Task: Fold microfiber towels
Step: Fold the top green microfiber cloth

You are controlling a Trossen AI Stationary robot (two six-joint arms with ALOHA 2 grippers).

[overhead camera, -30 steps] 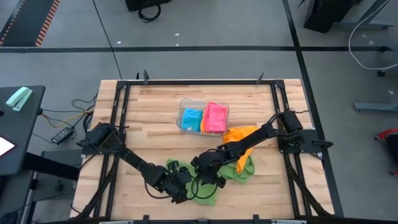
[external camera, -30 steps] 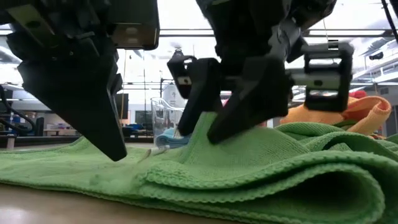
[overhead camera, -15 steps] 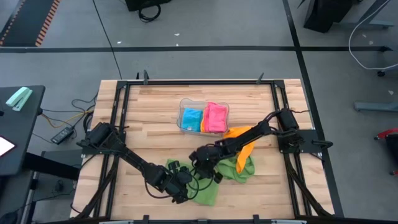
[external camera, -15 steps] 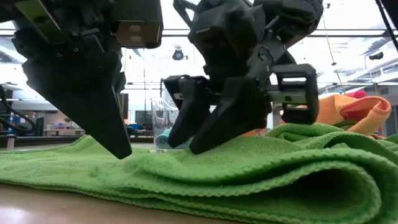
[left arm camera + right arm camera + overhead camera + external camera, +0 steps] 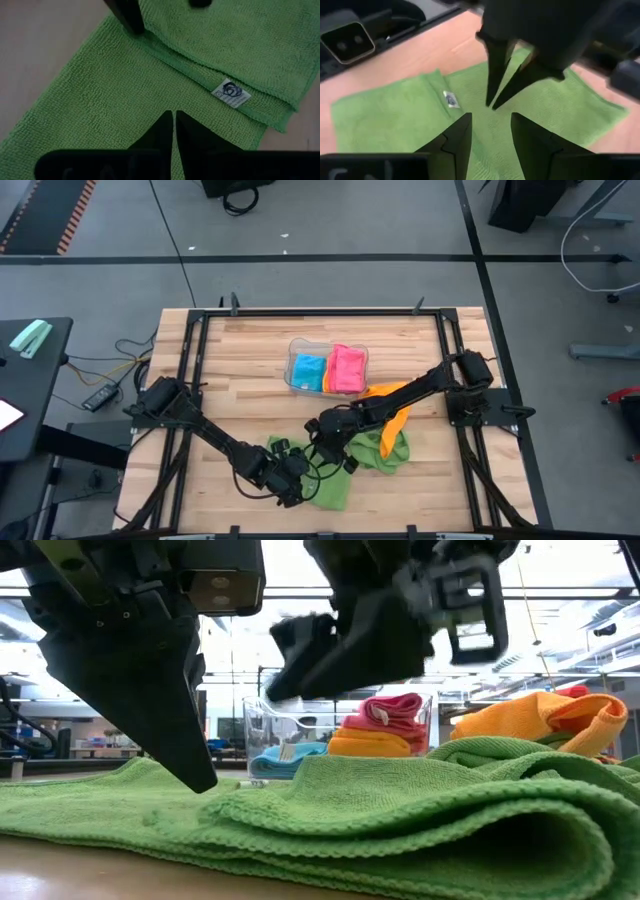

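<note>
A green microfiber towel (image 5: pixel 335 490) lies folded on the wooden table near its front edge; a hemmed edge with a white label (image 5: pixel 231 93) runs across it. My left gripper (image 5: pixel 174 114) is shut, its tips down on the towel. My right gripper (image 5: pixel 491 116) hangs open above the towel's far part, touching nothing. An orange towel (image 5: pixel 392 398) lies crumpled just behind the green one. My left gripper presses its shut fingertips (image 5: pixel 203 783) down on the green towel's flat surface (image 5: pixel 174 102), a little short of the hemmed edge with the label. The fingers slant down from the table's left. The towel lies flat on the table under them.
A clear plastic tray (image 5: pixel 291 370) at mid table holds a folded blue towel (image 5: pixel 309 370) and a pink one (image 5: pixel 347 368). Bare wood lies to the left of the tray and along the far edge. A black frame borders the table.
My right gripper has risen off the green towel and drawn back toward the far edge, its jaws staying as wide as before. The towel's ridge where it stood has sunk flat. My left gripper has stayed on the towel.
</note>
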